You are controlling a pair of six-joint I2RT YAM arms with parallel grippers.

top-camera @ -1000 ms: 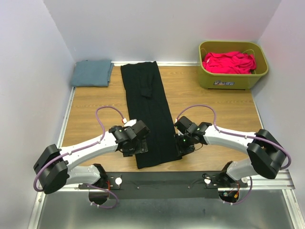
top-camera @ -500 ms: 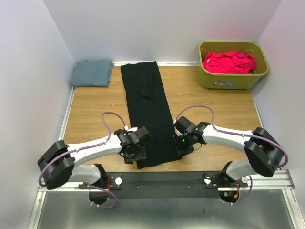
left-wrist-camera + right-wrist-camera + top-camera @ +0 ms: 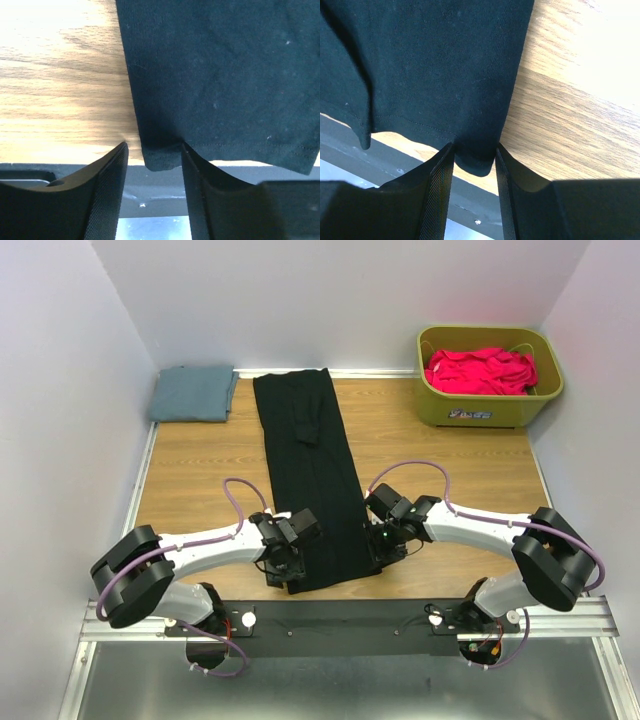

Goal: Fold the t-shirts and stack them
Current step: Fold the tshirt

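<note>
On the wooden bench (image 3: 200, 470), down its middle, the black t-shirt (image 3: 310, 470) lies folded into one long narrow strip that runs from the far wall to the near edge. A sleeve lies folded onto the strip near its far end. The hem is at the near end, and both of its corners lie close to the bench edge, near the dark rail (image 3: 350, 618).

At the near left corner of the hem you see the left pincer (image 3: 154, 150). It is spread, with one finger on each side of the corner. The cloth touches one finger, and a sliver of bench shows between the cloth and the other finger.

At the near right corner of the hem, the right pincer (image 3: 474, 147) is part open around the black t-shirt. The bunched corner fills the gap between its fingers and touches both.

In the top view, the left pincer (image 3: 289, 576) and the right pincer (image 3: 380, 552) flank the strip's near end, and their arms bend in from either side.

The slate blue-grey t-shirt (image 3: 193, 393) lies folded in the far left corner of the bench, just beside the strip's far end. The pink-red t-shirt (image 3: 480, 370) lies crumpled inside the olive-green tub (image 3: 485, 412) at the far right, well apart from the black one.
</note>
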